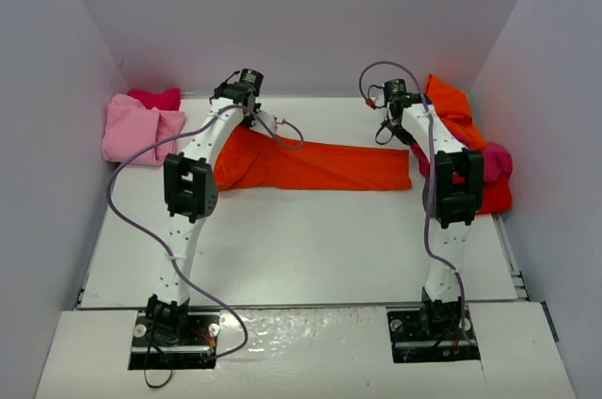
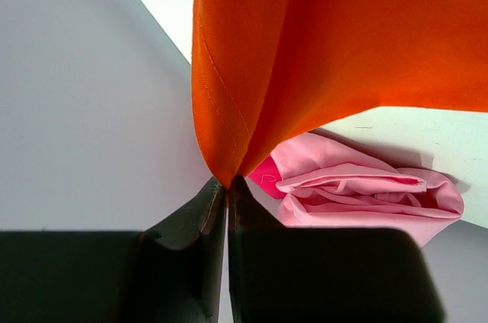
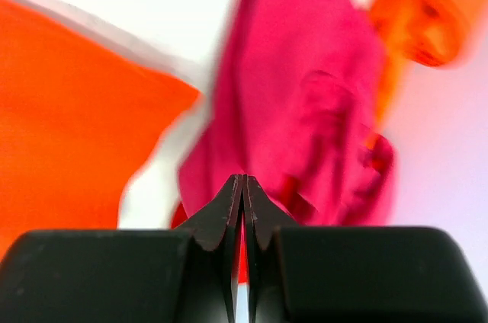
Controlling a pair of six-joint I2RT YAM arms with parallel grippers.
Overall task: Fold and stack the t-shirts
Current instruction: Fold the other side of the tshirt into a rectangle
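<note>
Mid-fold on the orange t-shirt [image 1: 320,166] across the table [image 1: 310,248], with left gripper [image 2: 228,180] clamped on its lifted left end and right gripper [image 3: 242,178] closed empty near the magenta t-shirt [image 3: 305,94]; next likely opening it to pinch the right end

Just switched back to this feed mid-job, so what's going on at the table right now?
The left gripper is shut on an edge of an orange t-shirt and holds that end up, while the rest lies stretched across the middle of the table. The right gripper is shut, apparently on nothing, near a loose pile of shirts by the right wall. A folded pink shirt sits in the far left corner.
</note>
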